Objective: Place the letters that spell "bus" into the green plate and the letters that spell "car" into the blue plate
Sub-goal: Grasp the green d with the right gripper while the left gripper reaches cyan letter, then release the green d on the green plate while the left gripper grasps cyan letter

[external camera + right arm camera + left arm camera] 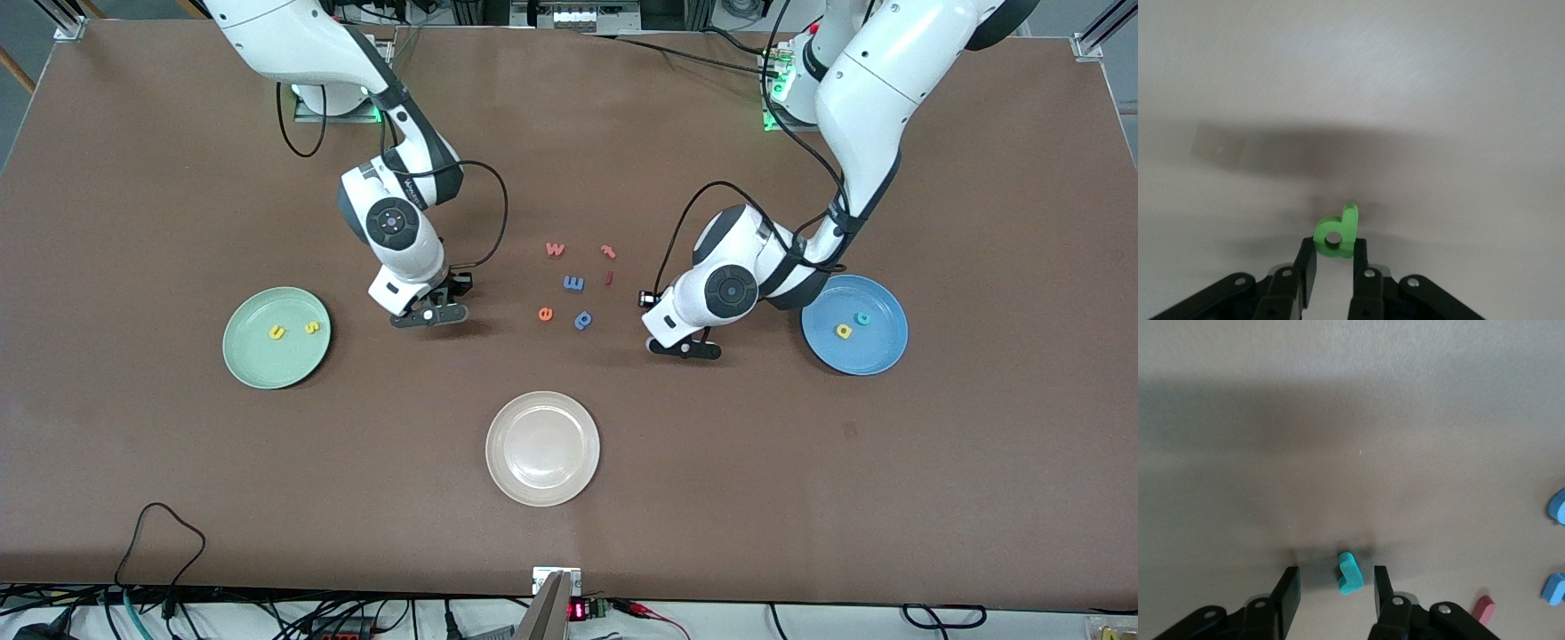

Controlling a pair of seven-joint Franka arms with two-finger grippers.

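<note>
The off-white plate (542, 448) lies nearest the camera, midway along the worktop's near edge and empty. Toward the right arm's end sits the green plate (276, 337), holding the yellow "u" (277, 332) and yellow "s" (310, 328). Toward the left arm's end sits the blue plate (854, 324), holding the yellow "a" (843, 331) and teal "c" (862, 318).

The right gripper (1333, 263) is low over bare worktop beside the green plate, its jaws closed on the green "b" (1337, 233), pinched by its lower edge only. The left gripper (1331, 593) is down beside the blue plate with its jaws partly apart on either side of the teal "r" (1349, 573), which lies on the worktop and is not yet gripped.

The "b" seems shallowly held, so it could twist out or drop short of the green plate. The "r" sits nearer one jaw than the other; closing may push it aside or tip it rather than trap it.

In the middle of the worktop lie the leftover letters: red "w" (555, 249), a red hooked letter (608, 252), a red bar (609, 278), a blue letter (573, 283), orange "e" (546, 313) and blue "p" (583, 319). None lies between either gripper and its plate.
</note>
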